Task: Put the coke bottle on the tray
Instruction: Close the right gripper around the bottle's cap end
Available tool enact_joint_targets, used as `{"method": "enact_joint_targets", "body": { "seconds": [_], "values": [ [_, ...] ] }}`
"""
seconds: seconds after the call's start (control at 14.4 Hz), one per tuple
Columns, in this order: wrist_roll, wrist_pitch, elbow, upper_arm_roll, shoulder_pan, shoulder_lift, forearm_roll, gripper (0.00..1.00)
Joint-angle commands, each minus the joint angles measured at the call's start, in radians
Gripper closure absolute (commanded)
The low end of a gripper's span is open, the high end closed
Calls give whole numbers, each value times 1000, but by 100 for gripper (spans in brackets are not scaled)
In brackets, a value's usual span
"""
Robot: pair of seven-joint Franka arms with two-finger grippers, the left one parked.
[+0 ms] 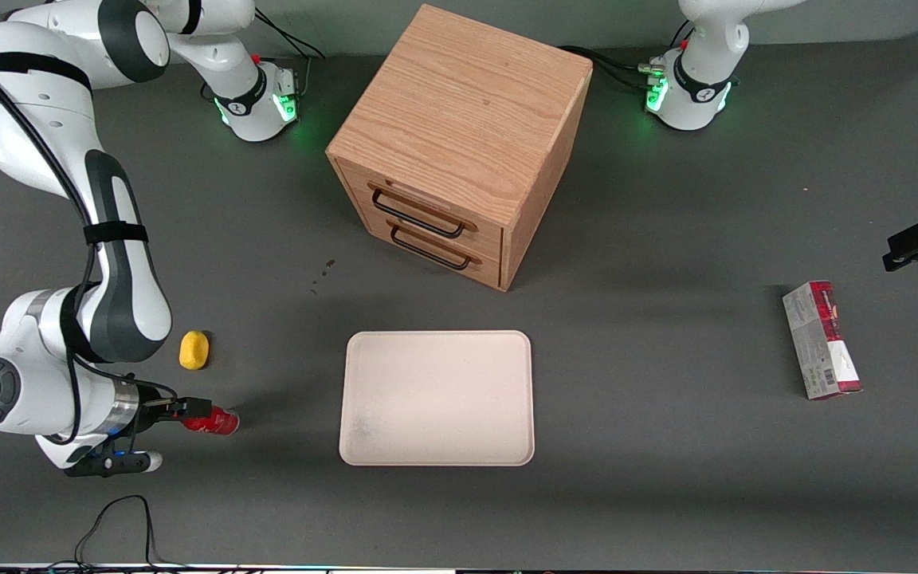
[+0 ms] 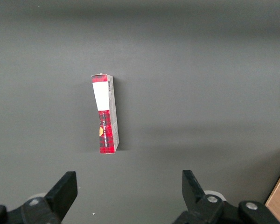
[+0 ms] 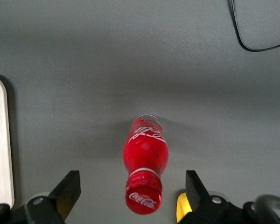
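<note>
Glossy red plastic coke bottle (image 3: 145, 161), matt cream tray (image 1: 437, 397), grained wooden cabinet (image 1: 459, 143), matt grey table (image 1: 666, 446).

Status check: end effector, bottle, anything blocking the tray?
End effector open, straddling bottle. Bottle standing on table, not gripped. Tray bare, path unobstructed.

Gripper (image 1: 188, 414) open at bottle (image 1: 216, 420); tray (image 1: 437, 397) path open.

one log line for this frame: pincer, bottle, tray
pincer: open, straddling the bottle's cap end | coke bottle: standing on table, not gripped | tray: bare | stage: pre-grasp
</note>
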Motion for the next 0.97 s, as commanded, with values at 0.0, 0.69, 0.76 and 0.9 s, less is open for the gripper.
{"method": "enact_joint_targets", "body": {
  "seconds": [0.0,0.69,0.76,0.9],
  "values": [
    [-2,11,-32,-1,0,-18,-27,0],
    [-25,8,-30,-1,0,-19,-36,100],
    [-25,6,-27,-1,-2,-21,-36,100],
    [-25,-3,-8,-1,0,-33,-48,100]
  ]
}}
